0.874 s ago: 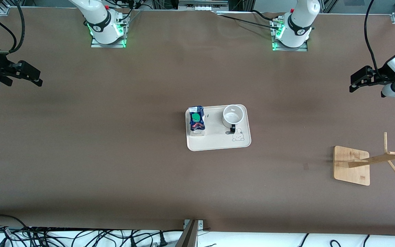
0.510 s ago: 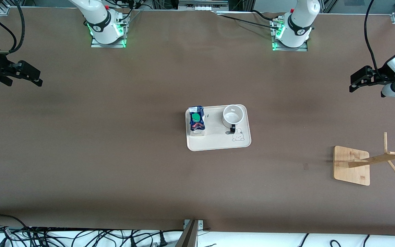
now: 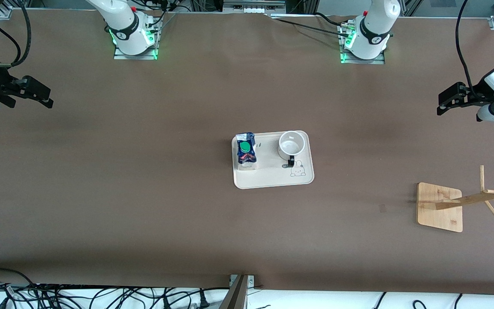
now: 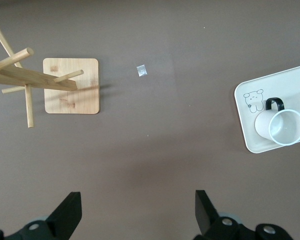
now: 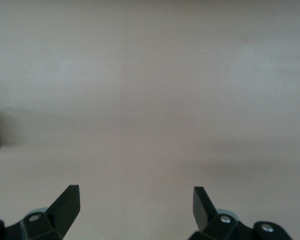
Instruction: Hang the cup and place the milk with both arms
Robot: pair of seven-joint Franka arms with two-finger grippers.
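Observation:
The white cup (image 3: pixel 292 145) with a black handle stands on a cream tray (image 3: pixel 272 178) at the table's middle; it also shows in the left wrist view (image 4: pixel 281 126). The blue and white milk carton (image 3: pixel 245 150) with a green cap stands on the same tray, toward the right arm's end. My left gripper (image 3: pixel 443 104) is open and empty, up over bare table at the left arm's end (image 4: pixel 138 197). My right gripper (image 3: pixel 44 99) is open and empty, up over bare table at the right arm's end (image 5: pixel 136 194).
A wooden cup rack (image 3: pixel 465 200) with pegs on a square base (image 3: pixel 439 207) stands near the left arm's end, nearer the front camera than the tray; it shows in the left wrist view (image 4: pixel 35 78). Cables (image 3: pixel 79 296) lie along the table's near edge.

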